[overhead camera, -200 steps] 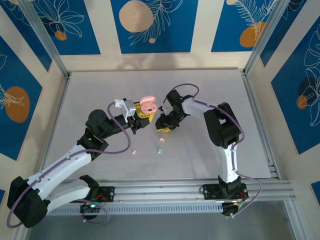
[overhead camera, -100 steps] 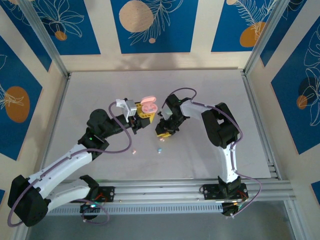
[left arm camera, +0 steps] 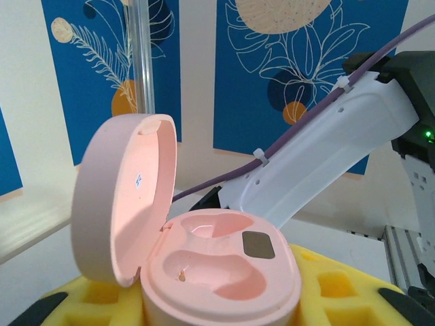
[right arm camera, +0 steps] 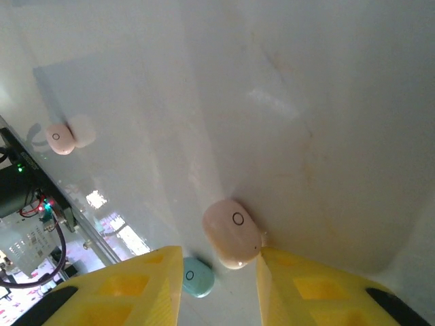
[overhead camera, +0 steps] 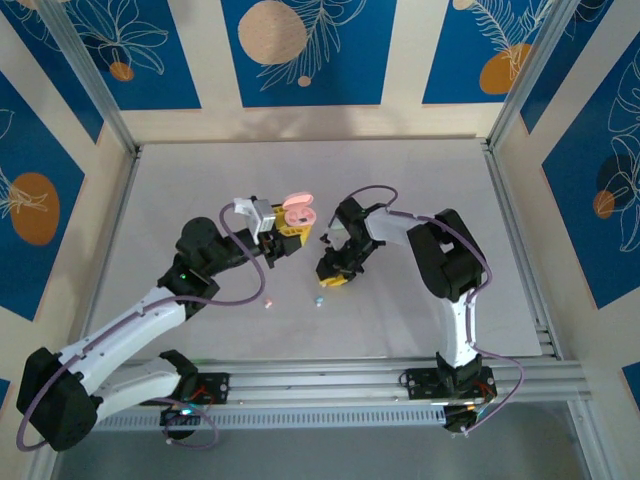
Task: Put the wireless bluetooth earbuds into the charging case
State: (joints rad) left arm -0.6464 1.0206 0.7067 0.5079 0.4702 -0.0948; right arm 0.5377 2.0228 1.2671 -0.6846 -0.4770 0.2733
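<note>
Seen from above, a pale grey bench (overhead camera: 420,180) sits inside walls patterned in blue and cream. The left arm (overhead camera: 120,335) reaches to the middle of the bench, and the left jaws are clamped on an open pink case (overhead camera: 297,210). The right arm (overhead camera: 445,255) bends down just to the right of the case, with the right jaws pointing at the bench. Toward the front, a far pink earbud (overhead camera: 268,304) and a blue-green earbud (overhead camera: 319,300) lie on the bench, apart from each other.

The left wrist camera shows the pink case (left arm camera: 221,272) upright and gripped between yellow pads (left arm camera: 326,299). Its lid (left arm camera: 126,197) is hinged open to the left, and two moulded hollows (left arm camera: 211,268) face up. A white section of the right arm (left arm camera: 319,149) crosses behind it.

The right wrist camera shows the right jaws apart, with yellow fingers (right arm camera: 136,285) at the lower edge. A near pink earbud (right arm camera: 232,241) lies on the bench between them, close against the right-hand finger but not clamped. The blue-green earbud (right arm camera: 197,277) lies just beside it. The far pink earbud (right arm camera: 58,139) lies well apart at the upper left.
</note>
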